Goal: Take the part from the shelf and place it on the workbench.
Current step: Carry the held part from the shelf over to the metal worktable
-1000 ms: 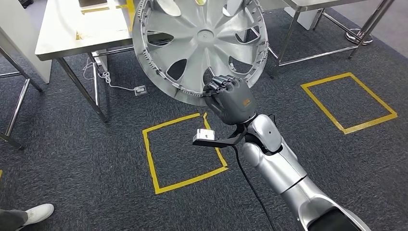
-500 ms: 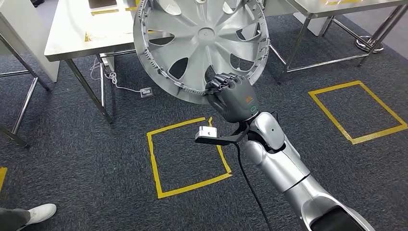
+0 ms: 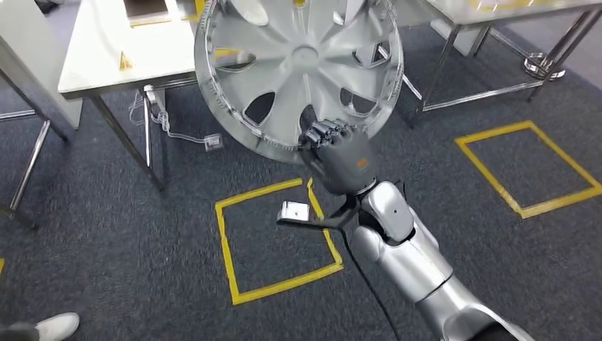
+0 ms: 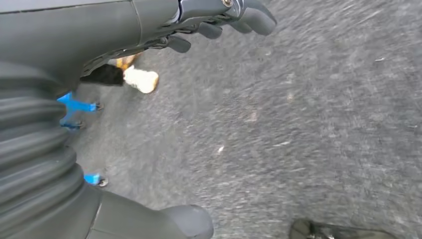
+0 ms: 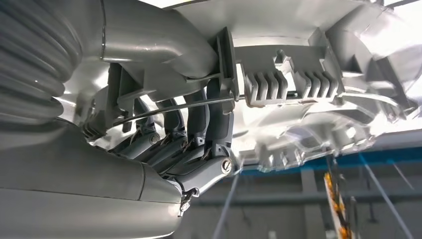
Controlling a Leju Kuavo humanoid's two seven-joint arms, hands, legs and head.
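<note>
Open grey carpet (image 3: 128, 234) and a yellow tape square (image 3: 277, 241) lie before the white counter (image 3: 106, 60) — the right hand (image 3: 339, 153) clenches the lower rim of a silver, spoked wheel cover (image 3: 298, 71), upright before the counter's edge; left hand (image 4: 149, 22) hangs released.

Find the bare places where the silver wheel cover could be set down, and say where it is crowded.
The white workbench has bare top between its near edge and the brown sheet at the back. The carpet inside the two yellow tape squares is bare too. Crowded: under the workbench, with its legs, a cable and a socket block. The right hand grips the wheel cover by its rim.
</note>
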